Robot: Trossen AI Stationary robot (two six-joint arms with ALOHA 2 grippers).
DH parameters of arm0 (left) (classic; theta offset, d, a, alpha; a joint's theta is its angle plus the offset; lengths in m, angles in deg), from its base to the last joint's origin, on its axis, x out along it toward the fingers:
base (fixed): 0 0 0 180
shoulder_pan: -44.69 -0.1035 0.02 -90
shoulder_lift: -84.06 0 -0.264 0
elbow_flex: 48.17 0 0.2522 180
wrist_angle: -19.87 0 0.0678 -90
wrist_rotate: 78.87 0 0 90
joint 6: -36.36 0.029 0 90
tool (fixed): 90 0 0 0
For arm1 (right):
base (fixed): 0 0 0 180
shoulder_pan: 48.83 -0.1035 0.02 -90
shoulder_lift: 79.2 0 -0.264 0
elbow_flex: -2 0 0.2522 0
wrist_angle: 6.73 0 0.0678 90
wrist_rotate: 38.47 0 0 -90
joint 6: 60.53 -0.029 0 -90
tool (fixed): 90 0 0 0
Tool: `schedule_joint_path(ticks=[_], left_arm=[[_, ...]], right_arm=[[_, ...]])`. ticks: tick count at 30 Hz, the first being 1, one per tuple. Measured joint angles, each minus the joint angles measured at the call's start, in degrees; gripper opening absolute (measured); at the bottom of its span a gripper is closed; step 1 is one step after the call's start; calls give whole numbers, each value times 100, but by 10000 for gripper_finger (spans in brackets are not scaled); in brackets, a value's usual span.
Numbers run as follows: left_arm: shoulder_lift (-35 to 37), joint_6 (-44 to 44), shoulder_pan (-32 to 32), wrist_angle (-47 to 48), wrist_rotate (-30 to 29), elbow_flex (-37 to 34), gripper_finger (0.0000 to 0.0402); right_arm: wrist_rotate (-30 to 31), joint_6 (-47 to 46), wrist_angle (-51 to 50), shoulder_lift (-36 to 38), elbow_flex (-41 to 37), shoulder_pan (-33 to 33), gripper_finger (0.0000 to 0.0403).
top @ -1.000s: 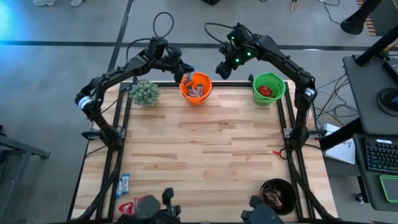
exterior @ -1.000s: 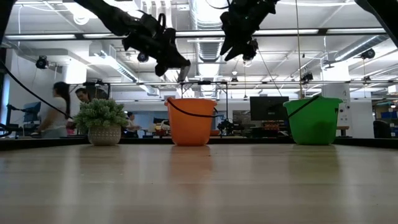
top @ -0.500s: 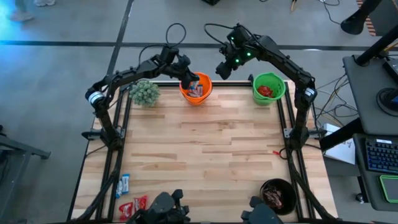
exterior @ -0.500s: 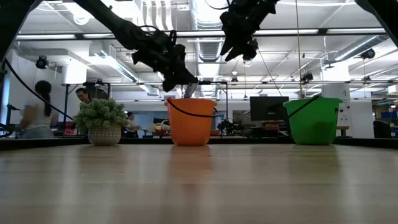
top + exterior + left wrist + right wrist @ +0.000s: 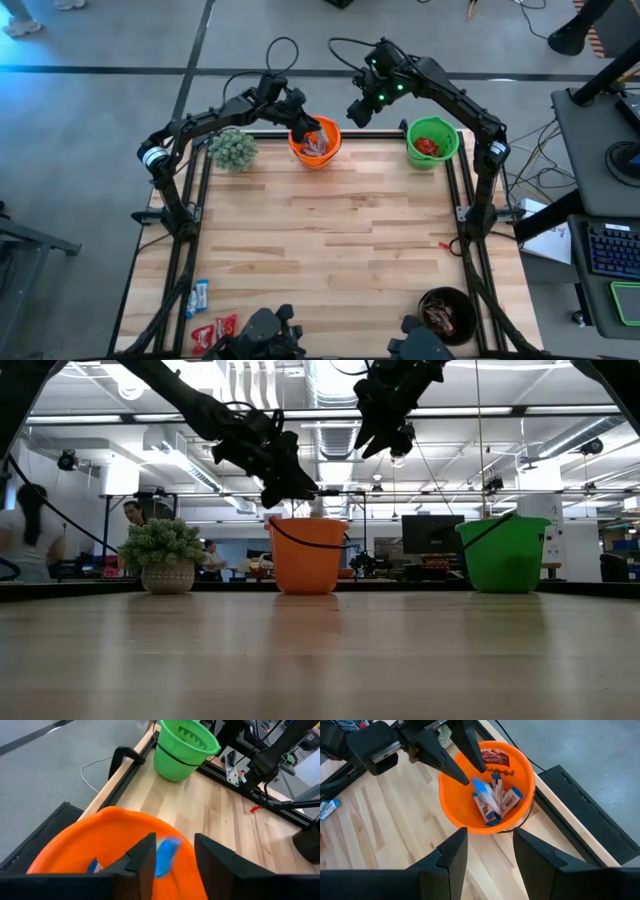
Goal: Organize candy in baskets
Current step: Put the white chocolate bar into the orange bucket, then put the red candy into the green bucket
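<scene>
The left end effector (image 5: 305, 128) hangs over the orange basket (image 5: 316, 155) at the worktop's (image 5: 330, 240) far edge. A second ago it was short of the basket's rim with its fingers together; half a second ago it had reached its present place, and now the fingers stand apart. Between them a blue candy (image 5: 166, 856) shows loose, inside the basket's mouth; in the right wrist view the same candy (image 5: 483, 790) is just below the fingertips, above the blue-and-white bars already in the basket.

The right end effector (image 5: 358, 112) hovers high between the orange basket and the green basket (image 5: 432, 141), unchanged across all three moments, its fingers apart and holding nothing.

The green basket holds red candy, and the black basket (image 5: 447, 313) at the near right corner holds dark candy. More candy (image 5: 200, 297) lies at the near left corner. In the room behind, a person (image 5: 25, 530) has walked further toward the low view's left edge.
</scene>
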Motion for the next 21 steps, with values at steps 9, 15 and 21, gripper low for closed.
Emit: schedule_joint_path(ticks=[9,15,21], left_arm=[[64,74,0,597,-20,1,148],[222,1057,43,2932,-24,604,148],[279,1552,200,5390,-449,1625,148]], right_arm=[[-1,11,0,2,0,0,139],[-4,314,-2,2,-4,0,143],[-4,596,-2,2,-7,0,140]])
